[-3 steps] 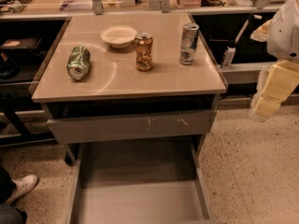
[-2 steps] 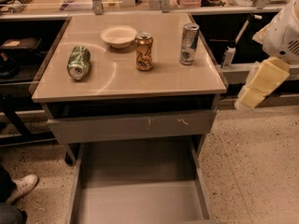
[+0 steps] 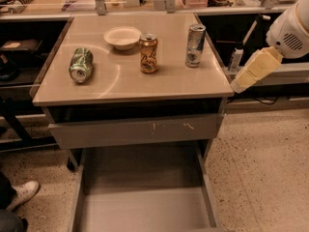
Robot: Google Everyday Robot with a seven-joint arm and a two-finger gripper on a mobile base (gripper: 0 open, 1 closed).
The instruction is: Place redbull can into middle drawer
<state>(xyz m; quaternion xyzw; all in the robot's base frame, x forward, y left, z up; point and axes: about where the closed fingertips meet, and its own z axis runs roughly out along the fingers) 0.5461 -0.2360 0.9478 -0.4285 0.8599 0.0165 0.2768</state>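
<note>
The redbull can (image 3: pixel 195 45), slim, silver and blue, stands upright near the back right of the tabletop (image 3: pixel 159 83). The middle drawer (image 3: pixel 145 204) is pulled out low at the front, and its flat grey floor is bare. My gripper (image 3: pixel 240 84) hangs off the white arm (image 3: pixel 289 30) at the right. It is just off the table's right front corner, lower than the redbull can and to its right, apart from it and holding nothing.
An orange-gold can (image 3: pixel 148 52) stands left of the redbull can. A white bowl (image 3: pixel 122 36) sits behind it. A green can (image 3: pixel 80 65) lies on its side at the left. A shut drawer front with pale scratches (image 3: pixel 140 129) is above the open drawer. A shoe (image 3: pixel 19 193) is at the lower left.
My gripper has moved left, from out at the right to the table's right front corner. The cans and drawer have not moved.
</note>
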